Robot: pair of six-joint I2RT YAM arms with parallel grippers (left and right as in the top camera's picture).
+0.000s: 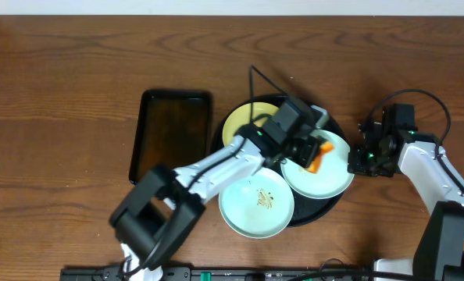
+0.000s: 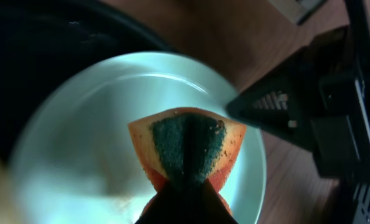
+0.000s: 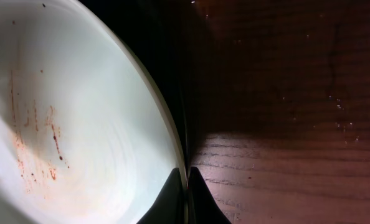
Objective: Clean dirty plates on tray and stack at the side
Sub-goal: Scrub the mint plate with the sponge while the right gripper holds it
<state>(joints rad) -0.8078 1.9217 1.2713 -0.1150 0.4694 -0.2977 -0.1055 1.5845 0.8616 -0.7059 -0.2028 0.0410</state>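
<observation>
Brown wood-grain counter (image 1: pixel 76 70), nothing stacked on it at the side. All three plates sat on the round black tray (image 1: pixel 314 209), so you were early in the job.

Your left tool (image 1: pixel 306 152) was clamped on the orange sponge (image 2: pixel 188 149), green scouring face down over the right mint-white plate (image 1: pixel 330 176). Your right tool (image 3: pixel 186 186) was nearly closed, pinching that plate's rim at the tray's right edge, probably to steady it. Reddish-brown streaks showed on it in the right wrist view, so I judged it not clean.

The front mint-white plate (image 1: pixel 251 207) had brownish specks in the middle, untouched, and seemed to overlap the tray rim. The yellow plate (image 1: pixel 240 121) lay at the back, half under your arm; dirt not readable. The dark rectangular tray (image 1: pixel 173 136) sat left of the round tray.

Left: finish this plate, do the other two, stack all.
</observation>
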